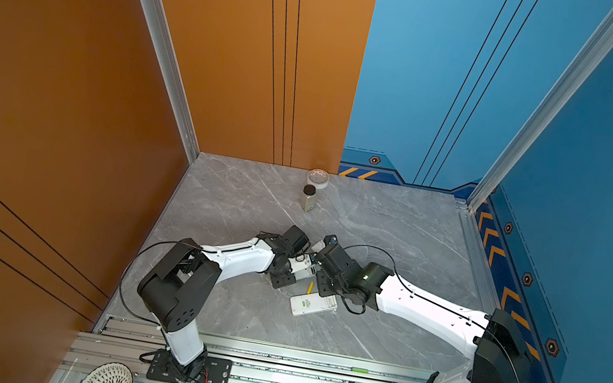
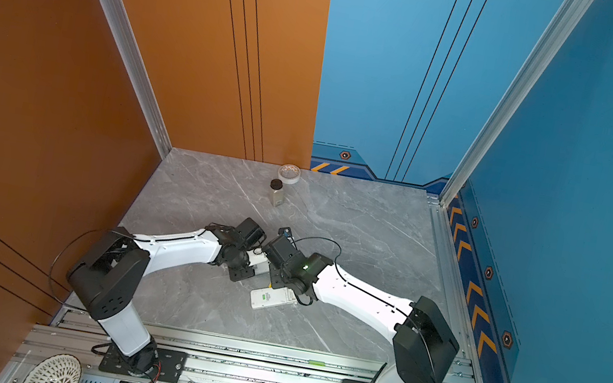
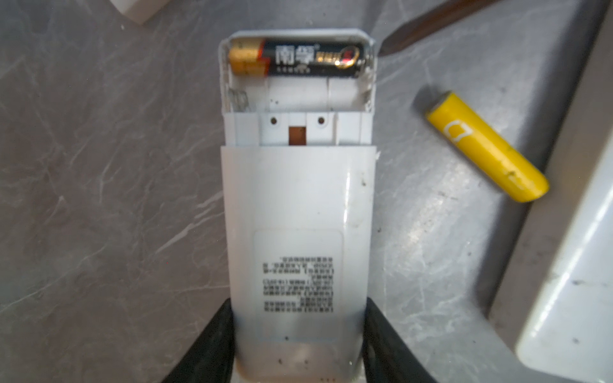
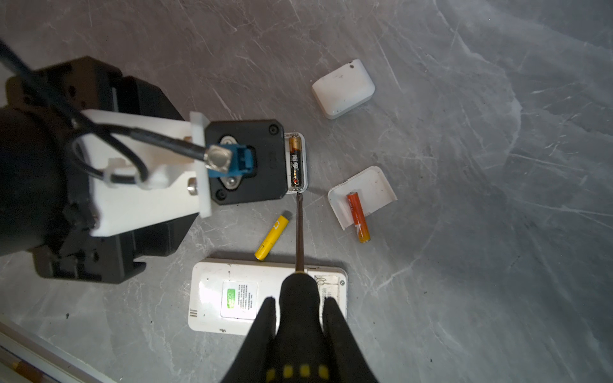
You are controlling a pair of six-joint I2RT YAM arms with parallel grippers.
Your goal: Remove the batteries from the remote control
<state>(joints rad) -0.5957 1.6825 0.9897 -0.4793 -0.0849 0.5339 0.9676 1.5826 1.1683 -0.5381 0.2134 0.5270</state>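
Between the black fingers [image 3: 215, 335] of the left gripper [image 3: 298, 301], the remote control [image 3: 295, 199] is clamped by its long sides, back up, with its battery bay uncovered. Both wrist views look into that bay. One black-and-gold battery [image 3: 298, 58] sits in the slot at the remote's end, and the neighbouring slot is bare, its spring showing. The wrapper reads "南孚"; the printed label on the remote's back is too blurred to read. A yellow battery [image 3: 487, 147] with a white outline mark lies on the tabletop [image 3: 99, 199] just beside.

The right wrist view alone shows an orange-red battery [image 4: 357, 217] lying partly on a loose white cover [image 4: 374, 185]. It also shows a second cover [image 4: 343, 88] and another white remote [image 4: 205, 291] with a green sticker. There the right gripper [image 4: 299, 300] pinches the screwdriver [image 4: 298, 288] by its black-and-yellow handle, tip at the bay's end.

In both top views the left arm [image 1: 239, 257] and right arm [image 1: 428, 310] bend inward, wrists meeting mid-tabletop.
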